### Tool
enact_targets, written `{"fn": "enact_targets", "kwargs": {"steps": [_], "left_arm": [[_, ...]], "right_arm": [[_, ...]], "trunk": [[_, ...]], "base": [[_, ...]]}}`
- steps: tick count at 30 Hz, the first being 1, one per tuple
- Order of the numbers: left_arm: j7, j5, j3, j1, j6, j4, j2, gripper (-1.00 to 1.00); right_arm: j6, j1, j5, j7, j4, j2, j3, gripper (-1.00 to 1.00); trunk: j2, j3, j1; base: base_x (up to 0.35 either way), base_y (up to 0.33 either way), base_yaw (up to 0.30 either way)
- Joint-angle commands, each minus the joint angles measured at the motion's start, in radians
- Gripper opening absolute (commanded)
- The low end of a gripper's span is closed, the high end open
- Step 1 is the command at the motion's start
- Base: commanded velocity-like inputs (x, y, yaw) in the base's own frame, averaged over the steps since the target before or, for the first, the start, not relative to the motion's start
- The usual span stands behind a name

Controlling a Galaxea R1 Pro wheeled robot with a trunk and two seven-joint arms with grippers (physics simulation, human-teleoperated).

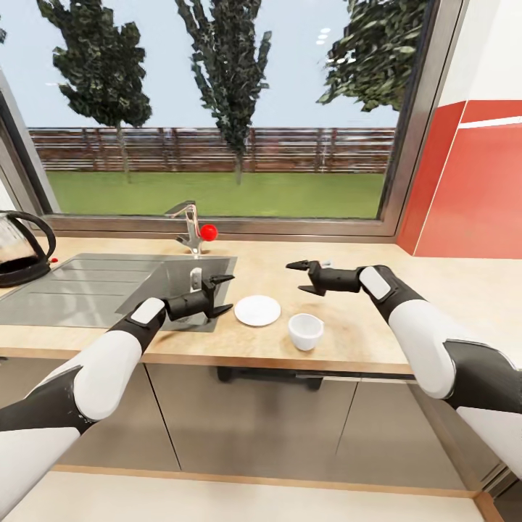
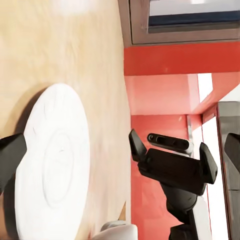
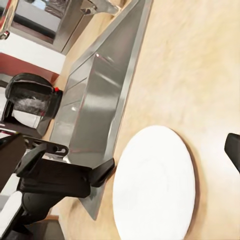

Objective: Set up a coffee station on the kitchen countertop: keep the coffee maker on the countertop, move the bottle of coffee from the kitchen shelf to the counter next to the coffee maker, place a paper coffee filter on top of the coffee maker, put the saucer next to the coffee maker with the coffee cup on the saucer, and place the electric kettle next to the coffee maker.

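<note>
The saucer [image 1: 257, 310] is set on the desk [image 1: 348, 341] near its front edge. The coffee cup [image 1: 305, 331] is placed on the desk just beside the saucer, at its 4 o'clock. The sink [image 1: 109, 286] is sunk at the saucer's 9 o'clock, with the electric kettle [image 1: 22, 249] beyond it at 10 o'clock.

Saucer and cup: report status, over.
Both grippers, left and right, open, empty. Saucer bare on countertop; coffee cup beside it, apart. Nothing between.

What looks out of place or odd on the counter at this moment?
Nothing is spilled or damaged. The cup stands upright on the counter beside the saucer, not on it; the kettle sits left of the sink.
</note>
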Motion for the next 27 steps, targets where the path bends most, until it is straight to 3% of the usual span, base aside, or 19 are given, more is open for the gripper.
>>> {"fn": "enact_targets", "kwargs": {"steps": [1,27], "left_arm": [[-0.002,-0.008,0.003,-0.001,0.004,0.000,0.000,1.00],[-0.004,-0.008,0.003,-0.001,0.004,0.001,0.000,1.00]], "right_arm": [[0.005,-0.001,0.008,0.003,0.001,0.001,-0.008,1.00],[0.012,-0.001,0.005,0.006,0.049,0.016,-0.007,1.00]], "trunk": [[-0.001,-0.001,0.000],[-0.001,-0.001,0.000]], "base": [[0.000,0.000,0.000],[0.000,0.000,0.000]]}}
